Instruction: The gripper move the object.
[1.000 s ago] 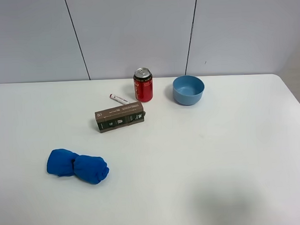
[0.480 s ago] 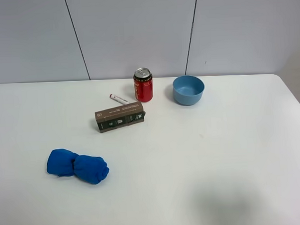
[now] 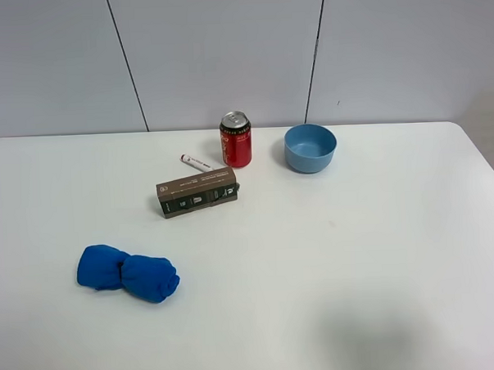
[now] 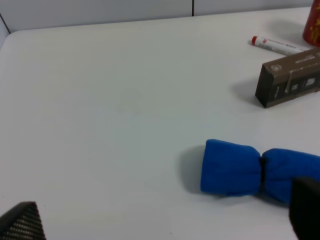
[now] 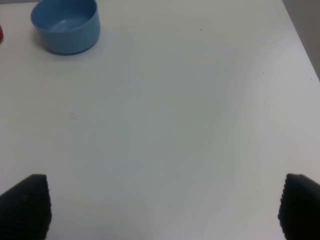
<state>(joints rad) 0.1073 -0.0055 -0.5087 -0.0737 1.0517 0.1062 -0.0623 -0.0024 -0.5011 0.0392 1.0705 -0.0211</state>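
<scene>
The red can [image 3: 236, 139] with a silver top stands upright at the back of the white table, between a marker and a blue bowl. Only its edge shows in the left wrist view [image 4: 313, 25] and a red sliver in the right wrist view [image 5: 1, 34]. Neither arm shows in the exterior view. My left gripper [image 4: 162, 220] is open and empty, high over the table, far from the can, with the blue cloth near one fingertip [image 4: 305, 207]. My right gripper [image 5: 162, 207] is open and empty over bare table, well short of the bowl.
A brown box [image 3: 197, 192] lies in front of the can, with a white marker [image 3: 196, 163] between them. The blue bowl [image 3: 310, 148] sits right of the can. A rolled blue cloth [image 3: 128, 273] lies at the front left. A grey wall backs the table.
</scene>
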